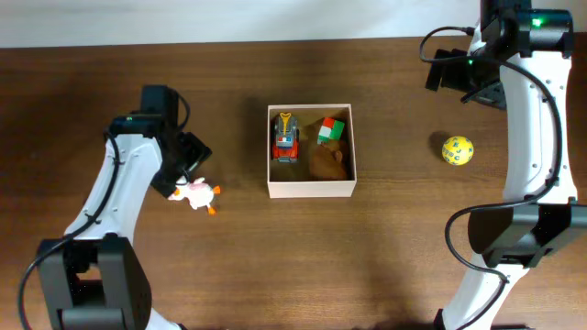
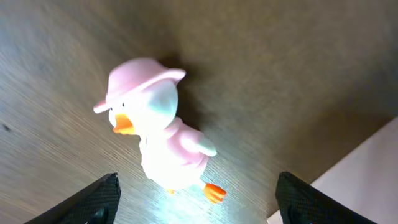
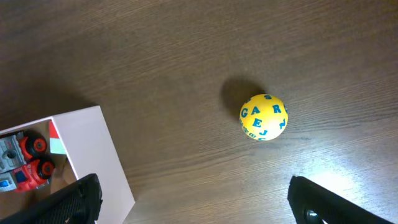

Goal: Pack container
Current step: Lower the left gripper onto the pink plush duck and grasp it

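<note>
The container (image 1: 310,189) is a square white-walled box with a tan inside at the table's middle. It holds a red and grey toy truck (image 1: 286,139), a green, white and red block (image 1: 331,131) and a brown toy (image 1: 327,162). A pink-hatted toy duck (image 1: 196,193) lies on the table left of it, also in the left wrist view (image 2: 163,137). My left gripper (image 2: 198,199) is open just above the duck, empty. A yellow lettered ball (image 1: 458,150) lies right of the container, also in the right wrist view (image 3: 263,117). My right gripper (image 3: 198,199) is open and empty, high at the far right.
The container's white corner shows in the left wrist view (image 2: 354,180) and its wall in the right wrist view (image 3: 93,155). The table (image 1: 385,266) is dark brown wood. The arms' bases stand at the front left and front right.
</note>
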Robot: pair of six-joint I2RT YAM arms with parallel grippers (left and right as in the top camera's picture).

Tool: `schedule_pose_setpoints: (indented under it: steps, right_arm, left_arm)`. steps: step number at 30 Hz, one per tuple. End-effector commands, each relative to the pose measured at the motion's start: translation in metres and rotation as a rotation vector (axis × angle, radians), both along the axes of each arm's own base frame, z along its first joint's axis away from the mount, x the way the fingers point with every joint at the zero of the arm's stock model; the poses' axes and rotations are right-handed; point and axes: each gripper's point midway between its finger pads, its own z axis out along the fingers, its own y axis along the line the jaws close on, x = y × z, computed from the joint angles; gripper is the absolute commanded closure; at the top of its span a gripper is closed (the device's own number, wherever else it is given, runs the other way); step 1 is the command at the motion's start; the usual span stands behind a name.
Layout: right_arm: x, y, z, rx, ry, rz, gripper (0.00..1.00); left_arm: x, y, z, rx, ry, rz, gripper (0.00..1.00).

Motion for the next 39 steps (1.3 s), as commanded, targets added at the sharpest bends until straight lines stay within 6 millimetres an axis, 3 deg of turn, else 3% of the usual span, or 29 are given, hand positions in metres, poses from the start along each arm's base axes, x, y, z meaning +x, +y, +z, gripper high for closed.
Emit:
schedule_pose_setpoints:
  steps: [1,10,21,29,34,36,39]
  right_arm:
    - [0.002,-0.001,0.005,-0.011,-0.016,0.004,0.01]
    - [0.002,-0.001,0.005,-0.011,-0.016,0.004,0.01]
    - [0.002,-0.001,0.005,-0.011,-0.016,0.004,0.01]
    - [0.002,-0.001,0.005,-0.011,-0.016,0.004,0.01]
    - [0.002,-0.001,0.005,-0.011,-0.016,0.004,0.01]
    - [0.002,-0.001,0.005,-0.011,-0.015,0.004,0.01]
    - [0.002,-0.001,0.005,-0.011,-0.016,0.004,0.01]
  left_arm:
    - [-0.011,-0.004,-0.018,-0.048,0.039,0.089,0.18]
    - [-0.011,-0.008,-0.04,-0.075,0.014,0.091,0.17]
    - [-0.029,-0.014,-0.067,-0.115,0.069,0.134,0.13]
    - [-0.012,-0.019,-0.067,-0.146,0.005,0.125,0.15]
    - [-0.012,-0.018,-0.067,-0.142,0.005,0.126,0.19]
    - [-0.012,-0.018,-0.067,-0.142,0.005,0.125,0.29]
    - [-0.012,-0.019,-0.067,-0.144,0.005,0.125,0.58]
